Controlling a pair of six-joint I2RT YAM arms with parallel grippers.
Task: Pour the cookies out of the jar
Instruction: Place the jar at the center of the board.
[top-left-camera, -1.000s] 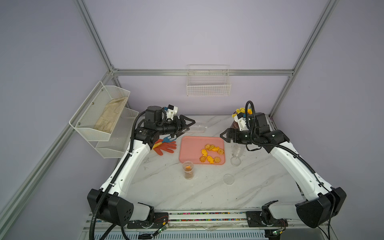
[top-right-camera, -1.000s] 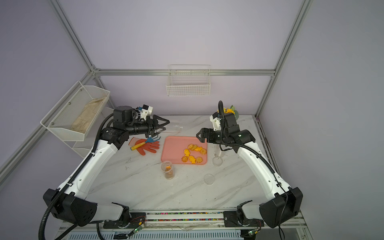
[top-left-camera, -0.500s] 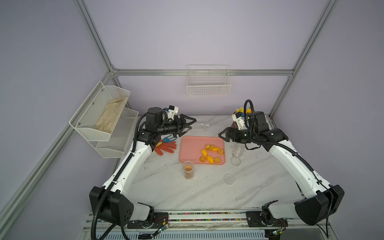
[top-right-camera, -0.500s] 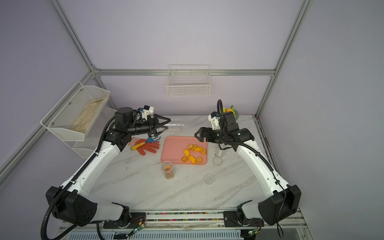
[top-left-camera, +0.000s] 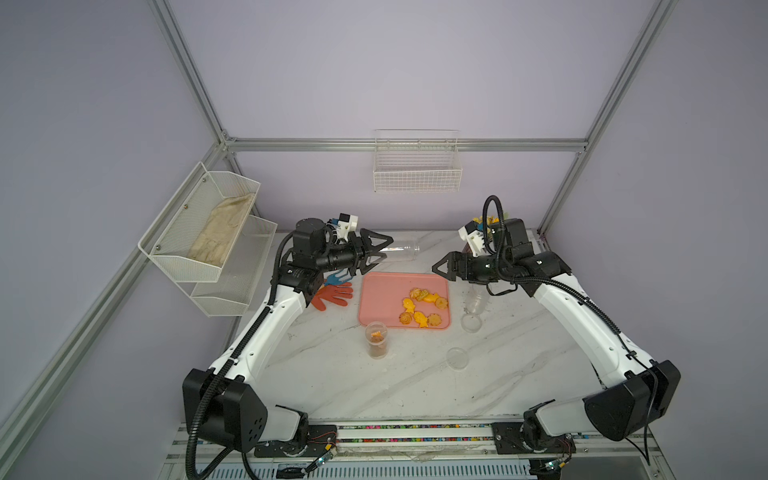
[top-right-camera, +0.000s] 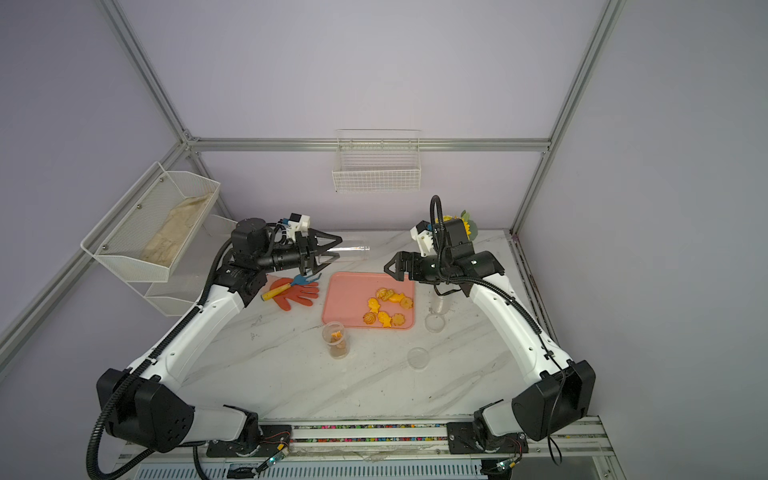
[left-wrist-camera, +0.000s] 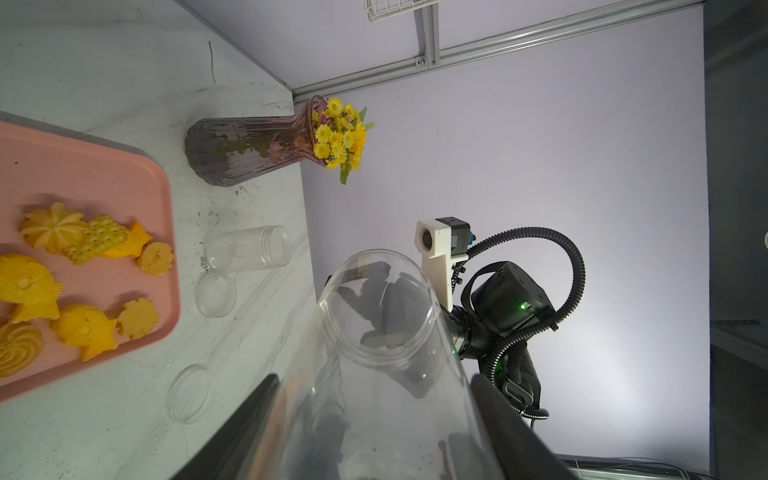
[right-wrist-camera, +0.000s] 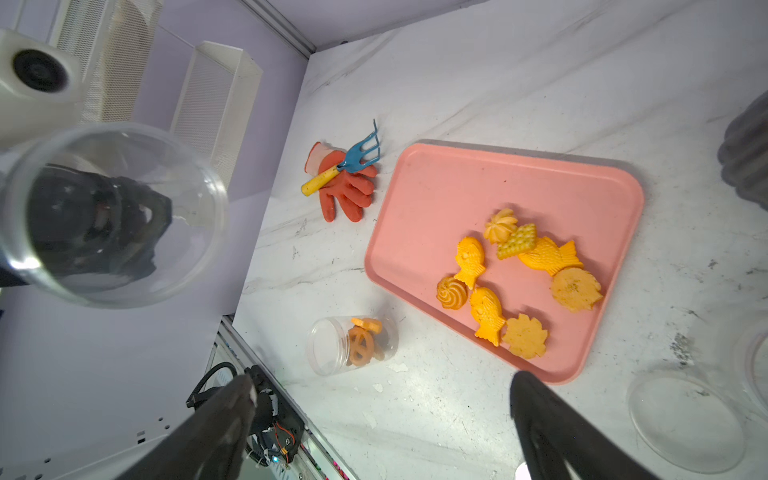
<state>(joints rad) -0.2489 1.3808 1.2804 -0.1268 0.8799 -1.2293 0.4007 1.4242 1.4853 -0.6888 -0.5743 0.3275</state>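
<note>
Already poured, with more still to tip out

Both arms reach in over the marble worktop from its near corners. The pink tray lies toward the far side, between the two claws. The left claw is clamped round a clear jar, held on its side and raised near the tray's far edge, mouth pointing right. Both wrist views show it bare inside. The right claw hangs spread wide and empty near the tray's far right corner. A second jar stands just off the tray's near left corner; whether it is capped I cannot tell. A third jar, empty, sits just right of the tray, with two lids near it. Eight cookies lie loose on the tray's right half, and a few more show inside the second jar.

By my reading the pour from the held jar is done, and the step in hand is putting it aside. The next move calls for the right claw to come to the held jar's mouth and take it over from the left.

Against the frames a second back, little differs. The jar's mouth sat slightly lower then and is level now, the right claw has crept a touch leftward, and the cookies lie as they did.
</note>
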